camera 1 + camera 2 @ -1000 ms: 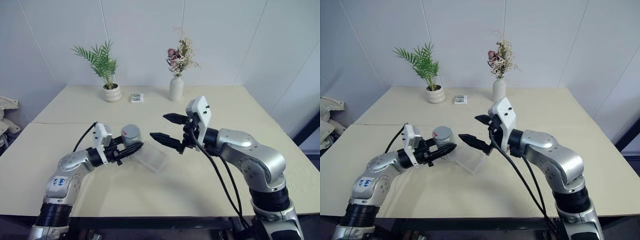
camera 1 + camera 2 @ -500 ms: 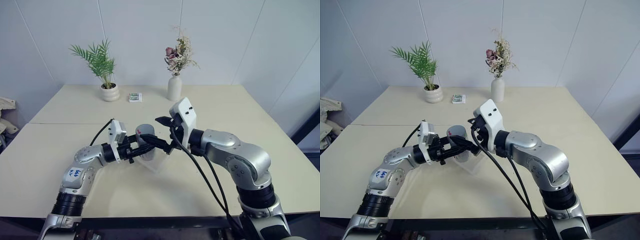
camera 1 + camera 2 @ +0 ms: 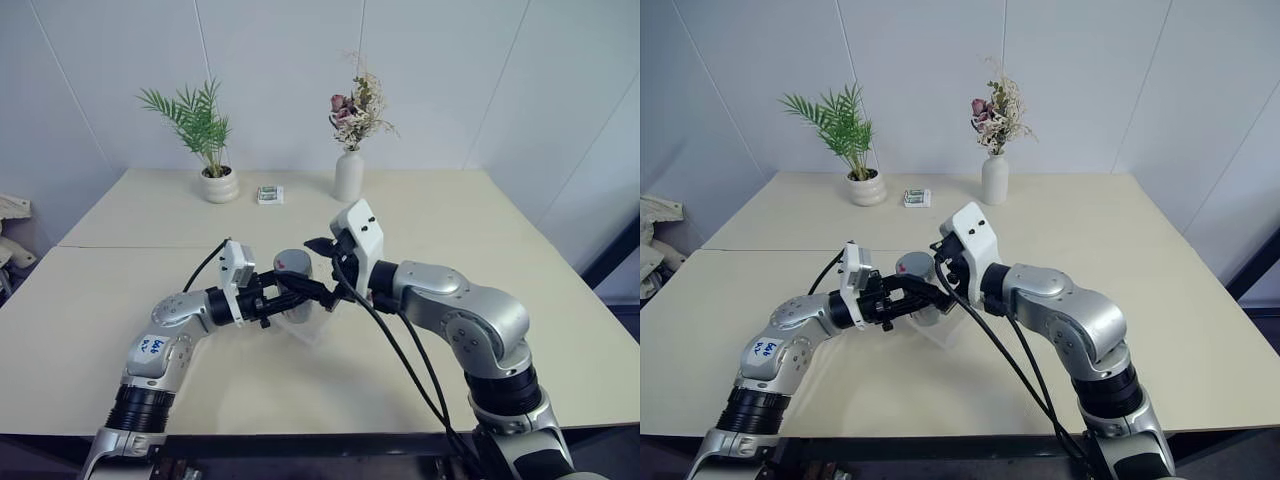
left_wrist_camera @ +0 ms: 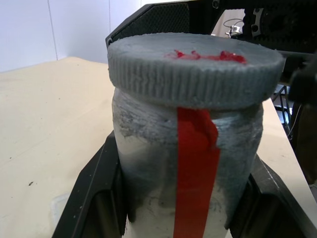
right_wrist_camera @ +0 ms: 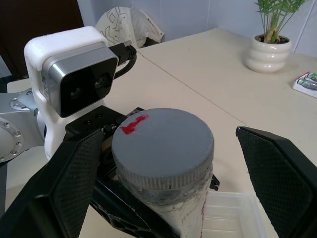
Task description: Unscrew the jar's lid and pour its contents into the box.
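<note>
Taking the jar (image 3: 293,285) as the landmark: behind it, along the far edge of the tabletop (image 3: 520,290), stand a potted palm (image 3: 205,140) and a white flower vase (image 3: 349,175), with a small green-and-white packet (image 3: 269,195) lying between them. All three are well apart from the jar, and nothing stands between it and the two arms.

The box (image 5: 233,213) sits on the tabletop just beside and below the jar, on the side toward the right arm. Its clear walls are faint in the head views, and the right wrist view cuts it off at a corner. The contents cannot be made out through the jar's cloudy wall.

The left hand (image 3: 285,298) is clenched on the jar's body, one finger (image 4: 94,198) pressed against each side, holding it upright above the tabletop. The grey lid (image 5: 162,146) is on the jar, with a red mark on top. The right hand (image 5: 163,168) is spread wide, its fingers (image 5: 280,171) flanking the lid on either side and apart from it.
</note>
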